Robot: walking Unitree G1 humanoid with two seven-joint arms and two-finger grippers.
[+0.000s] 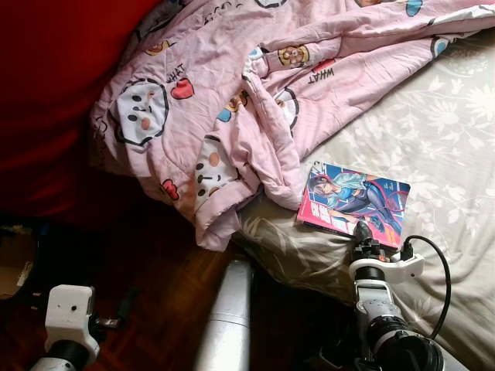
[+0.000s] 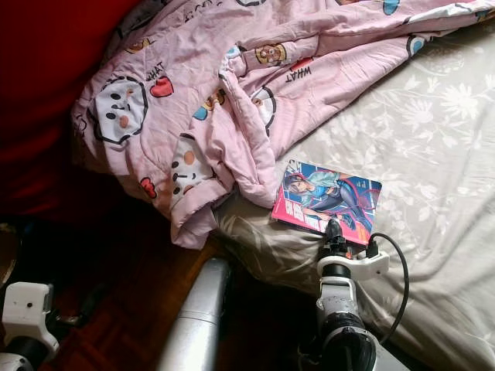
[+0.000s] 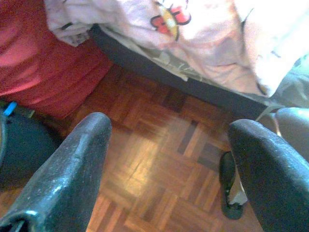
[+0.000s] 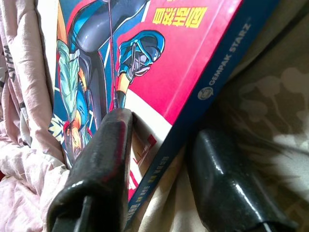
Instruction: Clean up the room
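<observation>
My right gripper point(image 4: 159, 179) is straddling the near corner of the comic book point(image 1: 356, 199), one finger on the cover, one under the spine, jaws partly apart and not yet clamped, so I can lift it off the bed point(image 1: 448, 154). Spine reads "GEMPAK STARZ". Pink blanket point(image 1: 232, 100) at ten o'clock says "WHAT". Left gripper point(image 3: 164, 183) hangs wide open, empty, over the parquet floor point(image 3: 159, 159).

Item count: one comic book point(image 1: 354, 203), near the bed's point(image 1: 456, 139) front edge. One pink printed blanket point(image 1: 232, 100), draped over the bed's left edge. One dark slipper point(image 3: 231, 186) on the parquet floor point(image 3: 159, 164). Two robot hands: left hand point(image 3: 169, 179), right hand point(image 4: 159, 179).
</observation>
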